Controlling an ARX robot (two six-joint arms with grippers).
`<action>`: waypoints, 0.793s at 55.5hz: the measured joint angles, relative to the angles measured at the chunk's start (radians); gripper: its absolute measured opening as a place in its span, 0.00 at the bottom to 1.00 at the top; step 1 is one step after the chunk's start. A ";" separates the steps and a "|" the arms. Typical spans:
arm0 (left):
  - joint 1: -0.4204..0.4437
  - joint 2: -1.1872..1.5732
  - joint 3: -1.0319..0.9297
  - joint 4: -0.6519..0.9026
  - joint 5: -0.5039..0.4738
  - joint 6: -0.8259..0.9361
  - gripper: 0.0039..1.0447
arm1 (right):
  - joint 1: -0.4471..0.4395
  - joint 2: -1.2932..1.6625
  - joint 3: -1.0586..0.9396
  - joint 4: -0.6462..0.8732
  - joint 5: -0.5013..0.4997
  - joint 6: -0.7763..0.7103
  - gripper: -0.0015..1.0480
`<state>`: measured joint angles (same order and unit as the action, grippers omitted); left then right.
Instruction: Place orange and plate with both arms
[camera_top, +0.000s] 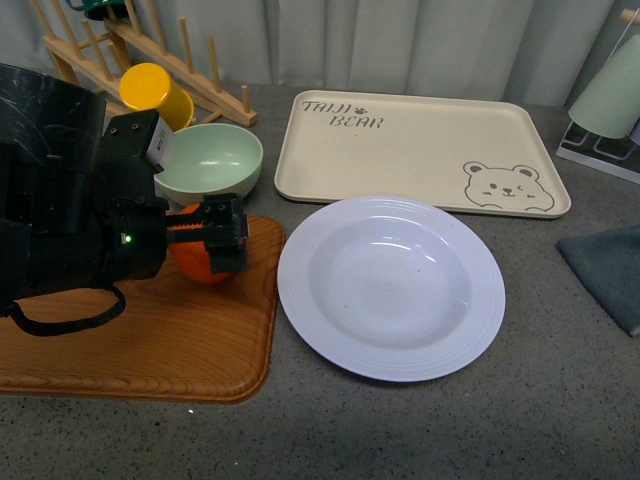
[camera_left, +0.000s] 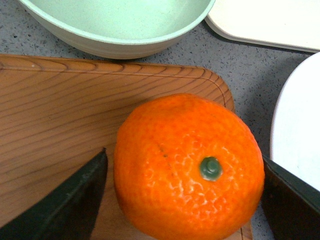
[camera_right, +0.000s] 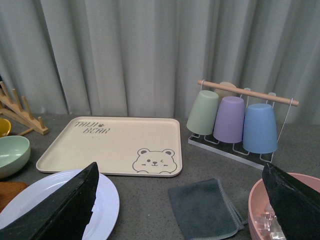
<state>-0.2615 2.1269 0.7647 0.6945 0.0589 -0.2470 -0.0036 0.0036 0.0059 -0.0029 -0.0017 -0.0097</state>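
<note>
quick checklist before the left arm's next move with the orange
1. Orange sits between the fingers of the left gripper: ok.
2. Both fingers pressing the orange: not yet; a sliver of wooden board shows beside one finger.
3. Plate empty: ok.
4. Nothing stands between the board and the plate: ok.
5. Right gripper open, holding nothing: ok.

The orange (camera_left: 187, 167) is bright orange; the plate (camera_top: 391, 287) looks faintly lavender-white.
</note>
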 joint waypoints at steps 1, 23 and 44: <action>0.001 0.003 0.001 0.000 0.002 -0.003 0.79 | 0.000 0.000 0.000 0.000 0.000 0.000 0.91; -0.012 -0.021 -0.009 0.001 0.002 -0.015 0.65 | 0.000 0.000 0.000 0.000 0.000 0.000 0.91; -0.219 -0.073 0.077 -0.040 -0.015 -0.078 0.64 | 0.000 0.000 0.000 0.000 0.000 0.000 0.91</action>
<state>-0.4805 2.0537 0.8417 0.6544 0.0441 -0.3252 -0.0036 0.0036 0.0059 -0.0029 -0.0017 -0.0097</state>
